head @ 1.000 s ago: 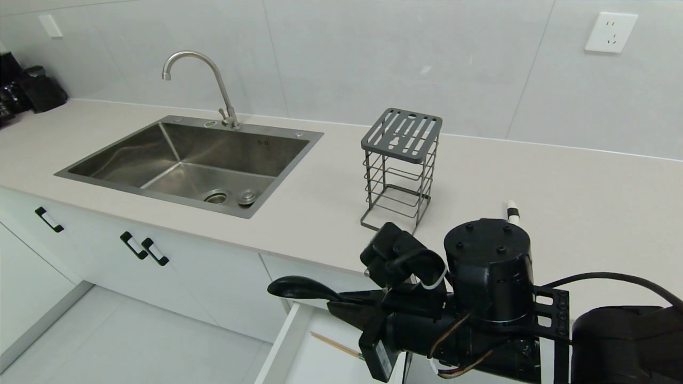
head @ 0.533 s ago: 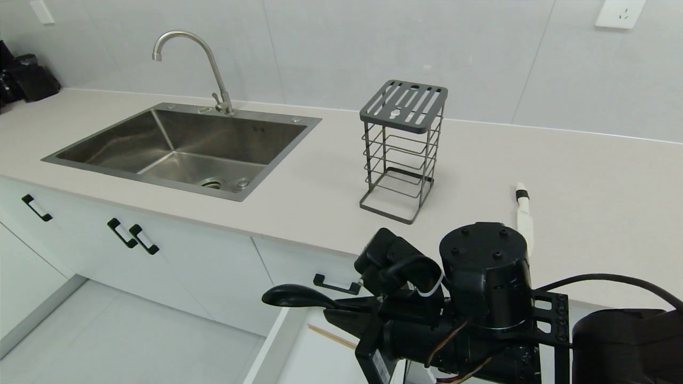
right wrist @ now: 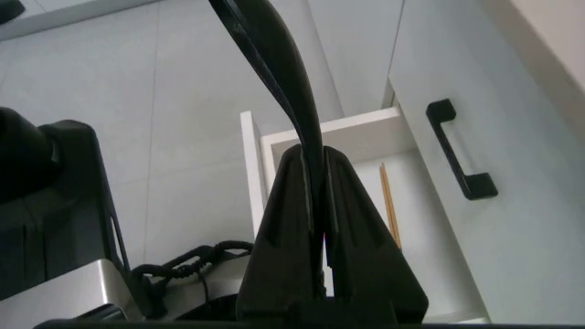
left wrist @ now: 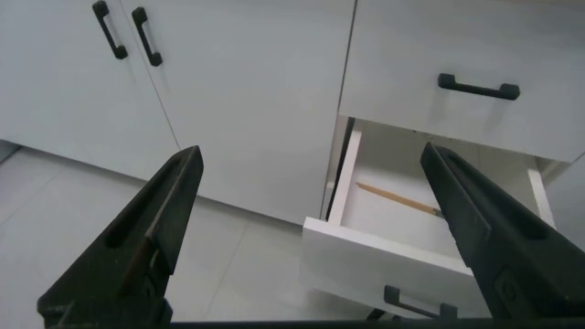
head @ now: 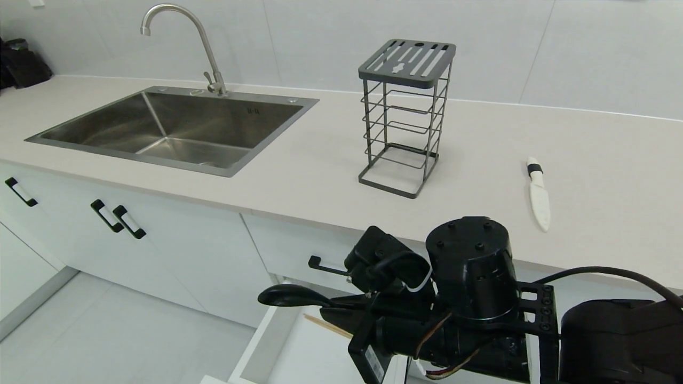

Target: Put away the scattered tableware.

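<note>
Kitchen countertop (head: 320, 154): white knife (head: 538, 193) lies right of wire rack (head: 405, 117) | right gripper (right wrist: 311, 160) clamped on black spoon (right wrist: 274, 64) over open drawer (left wrist: 393, 265), chopstick (left wrist: 398, 198) inside | left gripper (left wrist: 311, 160) fingers spread, empty

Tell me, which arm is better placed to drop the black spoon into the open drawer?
Right: the right gripper is already shut on the black spoon, near the open drawer. The left gripper is open, holding nothing.

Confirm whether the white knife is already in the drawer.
No, the white knife lies on the countertop, right of the wire rack.
</note>
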Controlling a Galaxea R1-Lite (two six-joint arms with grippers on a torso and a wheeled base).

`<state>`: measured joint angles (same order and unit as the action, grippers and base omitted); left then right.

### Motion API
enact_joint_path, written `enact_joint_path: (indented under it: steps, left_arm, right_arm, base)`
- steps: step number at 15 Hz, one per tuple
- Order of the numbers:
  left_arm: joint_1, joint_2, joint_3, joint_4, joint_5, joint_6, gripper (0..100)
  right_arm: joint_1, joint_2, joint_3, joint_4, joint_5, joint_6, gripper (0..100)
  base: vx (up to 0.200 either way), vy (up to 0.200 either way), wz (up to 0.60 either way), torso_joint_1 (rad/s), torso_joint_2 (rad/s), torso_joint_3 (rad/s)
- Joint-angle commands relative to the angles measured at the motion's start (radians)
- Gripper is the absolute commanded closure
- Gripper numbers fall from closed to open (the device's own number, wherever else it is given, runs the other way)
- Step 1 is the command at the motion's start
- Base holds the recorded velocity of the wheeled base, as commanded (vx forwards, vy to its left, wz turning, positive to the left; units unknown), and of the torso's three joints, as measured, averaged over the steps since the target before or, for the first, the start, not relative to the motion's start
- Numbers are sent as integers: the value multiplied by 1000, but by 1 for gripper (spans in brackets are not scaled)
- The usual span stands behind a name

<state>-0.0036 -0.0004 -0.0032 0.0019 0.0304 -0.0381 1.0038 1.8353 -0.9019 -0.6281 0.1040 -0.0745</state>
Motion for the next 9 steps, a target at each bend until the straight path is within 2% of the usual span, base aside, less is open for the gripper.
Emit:
enact_joint_path:
  steps: [1, 3, 9]
  left_arm:
    - [1, 0, 0, -2, 0, 0, 0]
    - [1, 0, 0, -2, 0, 0, 0]
    - [1, 0, 0, -2, 0, 0, 0]
  right_arm:
    - [-1, 12, -12, -7, 0, 1, 100]
    - [-1, 13, -14, -7, 2, 1, 100]
    - [1, 1, -8, -2, 2, 2, 100]
  base:
    - [0, 0, 0, -154, 305, 144]
    - [0, 0, 0, -141, 276, 132]
    - [0, 0, 0, -236, 447, 202]
